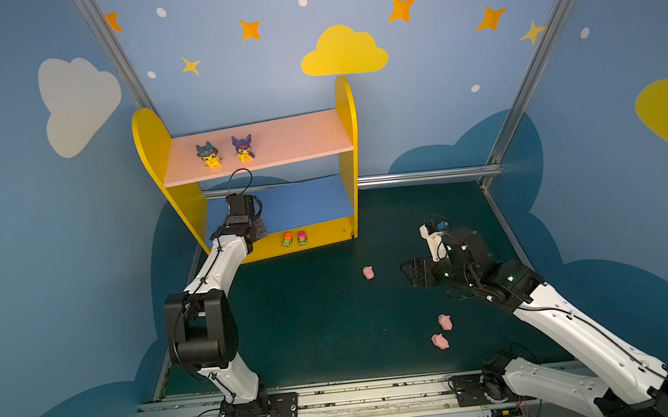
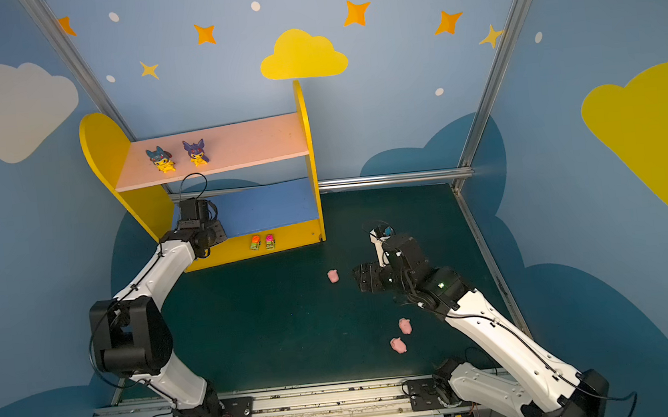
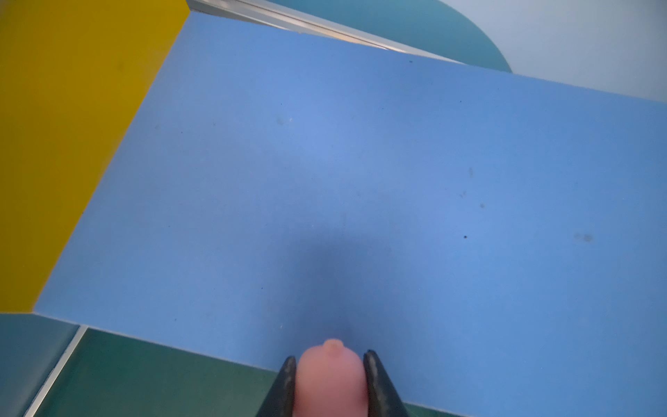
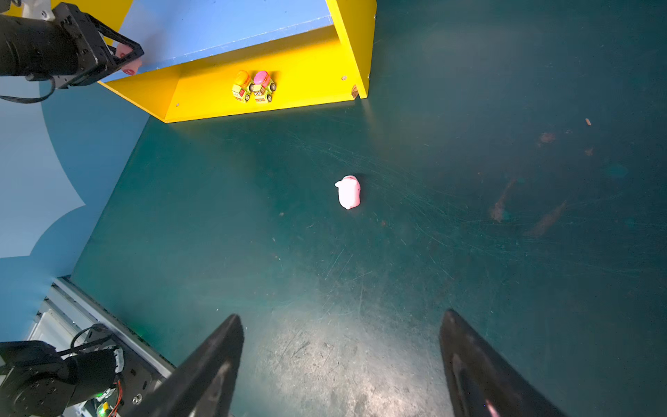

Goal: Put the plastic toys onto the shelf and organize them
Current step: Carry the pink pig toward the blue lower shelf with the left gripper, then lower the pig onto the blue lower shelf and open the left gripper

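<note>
left hand (image 3: 330, 355): pinching a pink pig (image 3: 330, 386) at the front edge of the blue lower board (image 3: 361, 162) of the shelf (image 1: 150, 143). right hand (image 4: 342, 313): spread wide, holding nothing, above the counter (image 4: 505, 252), a loose pig (image 4: 349, 192) lying ahead of it. two more pigs (image 1: 444, 321) (image 1: 440, 340) on the counter near its arm.

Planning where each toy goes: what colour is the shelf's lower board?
Blue; the lower board shows best in the left wrist view.
</note>
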`<state>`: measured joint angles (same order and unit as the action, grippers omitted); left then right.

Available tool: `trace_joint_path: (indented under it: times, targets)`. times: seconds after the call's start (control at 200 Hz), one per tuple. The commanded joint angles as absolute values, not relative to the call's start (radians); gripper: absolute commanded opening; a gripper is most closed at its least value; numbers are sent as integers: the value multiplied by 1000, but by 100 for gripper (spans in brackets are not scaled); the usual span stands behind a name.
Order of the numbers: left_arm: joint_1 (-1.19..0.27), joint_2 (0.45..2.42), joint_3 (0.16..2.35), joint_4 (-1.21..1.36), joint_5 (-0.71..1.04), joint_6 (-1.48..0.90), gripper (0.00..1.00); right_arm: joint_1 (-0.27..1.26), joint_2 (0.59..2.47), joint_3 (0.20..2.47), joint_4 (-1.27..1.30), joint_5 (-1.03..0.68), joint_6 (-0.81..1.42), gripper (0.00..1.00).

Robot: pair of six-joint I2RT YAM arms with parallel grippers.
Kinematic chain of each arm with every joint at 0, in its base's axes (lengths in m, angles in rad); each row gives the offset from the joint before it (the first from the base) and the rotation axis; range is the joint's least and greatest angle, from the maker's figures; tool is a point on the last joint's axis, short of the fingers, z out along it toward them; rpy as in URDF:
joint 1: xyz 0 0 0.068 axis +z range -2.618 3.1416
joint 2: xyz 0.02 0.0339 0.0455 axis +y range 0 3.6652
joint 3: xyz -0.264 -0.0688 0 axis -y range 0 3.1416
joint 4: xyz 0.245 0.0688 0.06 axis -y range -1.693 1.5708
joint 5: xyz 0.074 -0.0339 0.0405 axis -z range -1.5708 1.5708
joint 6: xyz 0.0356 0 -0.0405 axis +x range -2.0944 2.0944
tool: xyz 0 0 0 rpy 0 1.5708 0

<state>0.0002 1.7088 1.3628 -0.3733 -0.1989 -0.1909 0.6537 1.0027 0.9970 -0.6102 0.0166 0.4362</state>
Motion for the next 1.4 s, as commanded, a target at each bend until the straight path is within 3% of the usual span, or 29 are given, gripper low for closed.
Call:
trace_joint_path:
  times: [0.0,1.397]
  targets:
    - [7,1726,1400,-383,-186,-170,30,648,1011,1034,-613,17,426,84]
    - [45,1820,1500,-398,-149,-107,35,635,1041,1050,-614,21,427,84]
